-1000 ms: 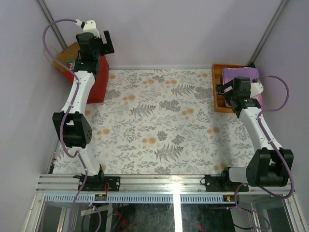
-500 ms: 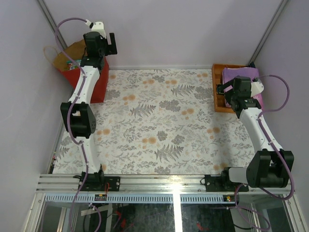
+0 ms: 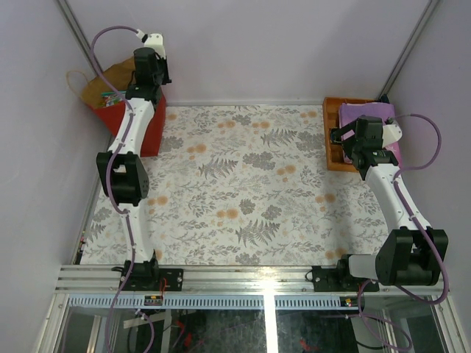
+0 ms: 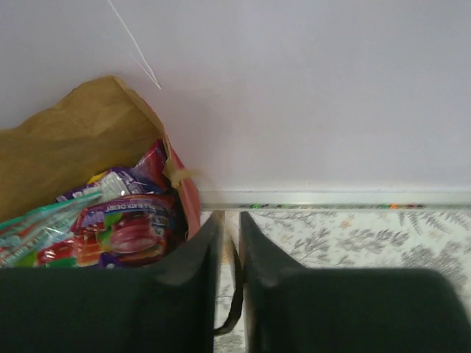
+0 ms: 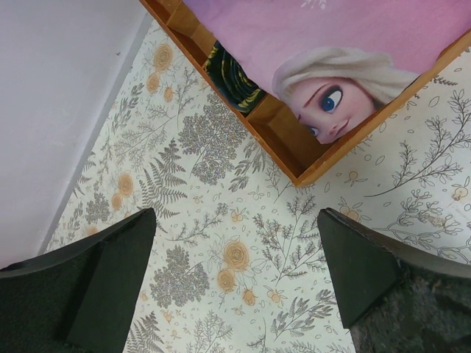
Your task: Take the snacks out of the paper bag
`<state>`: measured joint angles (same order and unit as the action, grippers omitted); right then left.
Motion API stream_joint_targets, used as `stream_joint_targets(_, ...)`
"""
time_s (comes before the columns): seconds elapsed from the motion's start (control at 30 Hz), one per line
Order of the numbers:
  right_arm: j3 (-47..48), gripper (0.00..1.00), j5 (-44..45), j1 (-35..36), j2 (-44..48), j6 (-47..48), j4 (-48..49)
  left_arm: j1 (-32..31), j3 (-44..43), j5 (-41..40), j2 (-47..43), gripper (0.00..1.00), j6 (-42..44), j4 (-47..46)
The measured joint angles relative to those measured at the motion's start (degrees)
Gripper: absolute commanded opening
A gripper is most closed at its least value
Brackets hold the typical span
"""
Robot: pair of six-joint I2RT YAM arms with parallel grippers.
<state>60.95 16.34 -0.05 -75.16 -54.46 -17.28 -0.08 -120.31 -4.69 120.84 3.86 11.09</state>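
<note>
Floral tablecloth [image 3: 243,184]; left gripper [image 4: 231,220] beside paper bag [image 4: 66,140]

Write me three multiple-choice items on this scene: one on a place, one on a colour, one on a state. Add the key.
1. Where on the table does the red paper bag stand?
A) the far left corner
B) the far right corner
C) the middle of the near edge

2. What colour is the wooden tray?
A) blue
B) orange
C) white

3. How is the right gripper?
A) shut on a snack packet
B) shut on the tray's rim
C) wide open, holding nothing

Key:
1 A, the top view shows it at the far left corner.
2 B, its orange walls show in the top and right wrist views.
3 C, its jaws stand far apart with only the table between them.
</note>
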Motion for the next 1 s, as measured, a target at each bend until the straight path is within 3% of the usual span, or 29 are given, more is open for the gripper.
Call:
stream_joint_targets(0.23,0.0,0.99,-0.5,0.0,0.0,0.0,0.0,-0.8,-0.4,3.5,0.6,0.00,-0.6,3.0)
stream_joint_targets(0.37,0.0,0.99,-0.5,0.0,0.0,0.1,0.0,-3.9,4.1,3.8,-2.5,0.00,0.9,3.3)
stream_joint_targets(0.63,-1.8,0.99,-0.4,0.0,1.8,1.1,0.0,-17.7,17.7,3.7,-10.6,0.00,4.1,5.3)
stream_joint_targets(0.8,-2.5,0.99,-0.6,0.0,3.0,1.9,0.3,-24.7,31.5,7.0,-15.6,0.00,-0.1,1.5)
stream_joint_targets(1.0,-3.2,0.99,-1.7,0.0,3.0,2.0,1.4,-31.8,42.5,10.2,-15.3,0.00,-5.6,-1.6)
